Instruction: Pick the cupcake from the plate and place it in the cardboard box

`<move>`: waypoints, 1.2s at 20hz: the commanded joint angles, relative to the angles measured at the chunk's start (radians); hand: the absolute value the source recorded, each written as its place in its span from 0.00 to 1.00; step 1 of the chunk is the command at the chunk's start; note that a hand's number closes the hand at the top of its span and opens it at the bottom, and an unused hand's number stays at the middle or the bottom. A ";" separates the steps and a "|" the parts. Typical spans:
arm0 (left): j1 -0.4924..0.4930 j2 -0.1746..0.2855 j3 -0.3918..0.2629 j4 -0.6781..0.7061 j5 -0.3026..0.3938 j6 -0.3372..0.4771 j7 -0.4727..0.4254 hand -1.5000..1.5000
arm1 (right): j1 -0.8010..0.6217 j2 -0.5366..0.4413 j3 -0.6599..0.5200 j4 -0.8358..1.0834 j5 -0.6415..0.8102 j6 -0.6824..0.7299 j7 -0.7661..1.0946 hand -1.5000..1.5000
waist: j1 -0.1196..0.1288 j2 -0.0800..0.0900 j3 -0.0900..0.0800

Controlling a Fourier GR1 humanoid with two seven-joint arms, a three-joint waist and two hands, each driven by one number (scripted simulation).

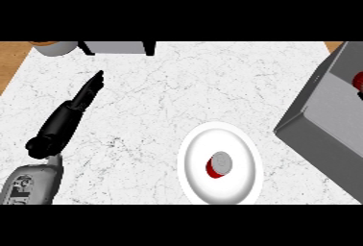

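Ok, 1 cupcake [220, 165] on 1 plate [199, 188], 1 box [320, 139] at rt; my left robot hand [67, 114] fingers straight, holds nothing.

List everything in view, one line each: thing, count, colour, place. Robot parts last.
counter: one, white marbled, under everything
plate: one, white, lower centre-right
cupcake: one, red wrapper, grey top, on the plate
box: one, grey, right edge
red object: one, red, far right by the box, cut off
round container: one, pale grey, top left
grey item: one, grey with black legs, top edge
left forearm: one, grey, lower left
left robot hand: one, black, fingers straight, left side
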 commanded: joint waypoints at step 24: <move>-0.019 -0.005 0.012 -0.002 -0.007 -0.002 0.045 0.50 | -0.262 -0.125 -0.406 0.822 -0.435 0.201 -0.469 0.00 | -0.020 -0.009 0.002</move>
